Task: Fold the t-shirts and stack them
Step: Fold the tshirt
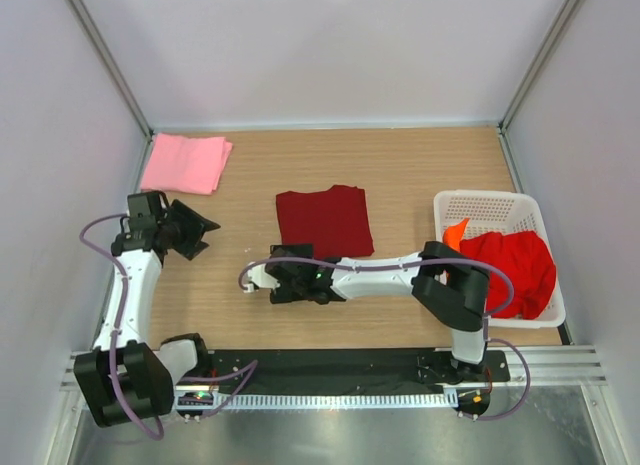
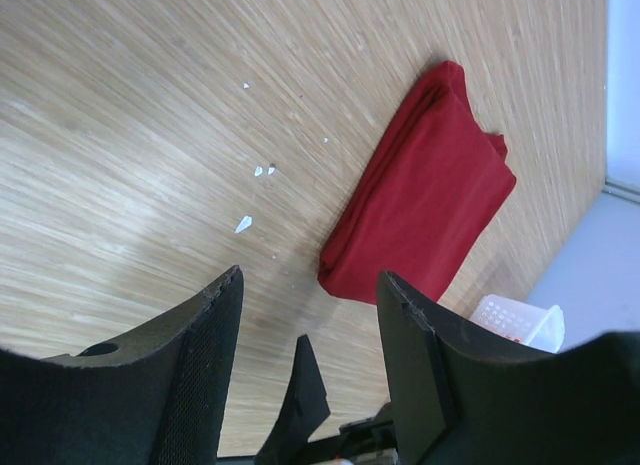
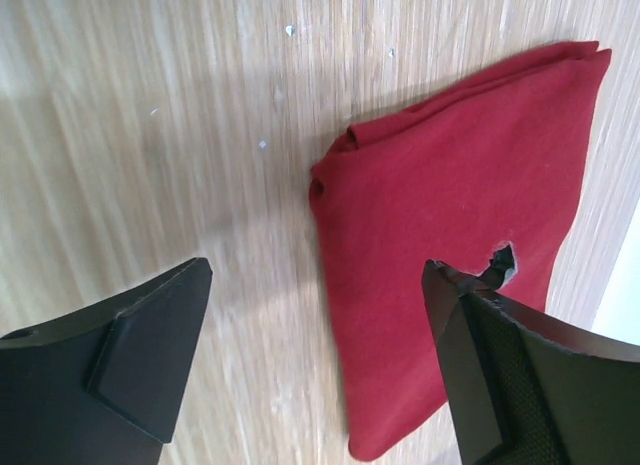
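Note:
A folded dark red t-shirt (image 1: 324, 221) lies flat at the table's middle; it also shows in the left wrist view (image 2: 425, 200) and the right wrist view (image 3: 460, 205). A folded light pink t-shirt (image 1: 185, 163) rests at the far left corner. The bright red t-shirt (image 1: 515, 270) and an orange one (image 1: 456, 232) lie crumpled in the basket. My right gripper (image 1: 290, 275) (image 3: 320, 275) hovers open at the dark red shirt's near left corner, holding nothing. At the left, my left gripper (image 1: 200, 230) (image 2: 310, 285) is open and empty, apart from every shirt.
The white slotted basket (image 1: 490, 207) stands at the right edge, its corner visible in the left wrist view (image 2: 520, 320). Grey walls enclose the wooden table (image 1: 400, 175) on three sides. A black strip runs along the near edge by the arm bases.

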`<state>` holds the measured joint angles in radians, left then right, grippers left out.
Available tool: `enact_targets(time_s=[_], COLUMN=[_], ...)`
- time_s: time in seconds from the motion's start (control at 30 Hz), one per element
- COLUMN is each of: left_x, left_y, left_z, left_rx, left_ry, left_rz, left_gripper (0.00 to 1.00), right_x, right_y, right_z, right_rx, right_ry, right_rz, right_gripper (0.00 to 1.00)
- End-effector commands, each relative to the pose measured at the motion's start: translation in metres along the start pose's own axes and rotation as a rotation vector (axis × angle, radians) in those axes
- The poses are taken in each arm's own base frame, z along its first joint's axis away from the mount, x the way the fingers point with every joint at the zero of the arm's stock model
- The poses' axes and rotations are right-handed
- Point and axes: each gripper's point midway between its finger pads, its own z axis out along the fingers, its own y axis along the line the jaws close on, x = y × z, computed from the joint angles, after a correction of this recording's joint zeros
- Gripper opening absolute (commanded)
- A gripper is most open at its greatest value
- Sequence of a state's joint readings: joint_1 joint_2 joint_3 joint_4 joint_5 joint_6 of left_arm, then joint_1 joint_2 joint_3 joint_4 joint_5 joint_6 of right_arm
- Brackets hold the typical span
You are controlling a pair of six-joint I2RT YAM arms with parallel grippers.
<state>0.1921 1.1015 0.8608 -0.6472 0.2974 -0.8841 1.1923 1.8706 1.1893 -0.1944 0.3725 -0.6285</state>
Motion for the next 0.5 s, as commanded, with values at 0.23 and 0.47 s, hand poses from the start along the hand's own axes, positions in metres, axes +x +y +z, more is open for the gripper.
enact_targets(time_s=[0.23, 0.47], left_x=[0.006, 0.013], left_y=[0.014, 0.015], left_z=[-0.006, -0.004], left_rx=[-0.014, 0.018], left_ry=[-0.027, -0.01], left_rz=[-0.045, -0.048], left_gripper=[0.57, 0.59], right_x=[0.005, 0.005], right_y=[-0.009, -0.009], right_z=[0.032, 0.042], right_rx=[0.098, 0.067], right_ry=[0.002, -0.005], right_rz=[-0.052, -0.028], right_gripper=[0.79, 0.51])
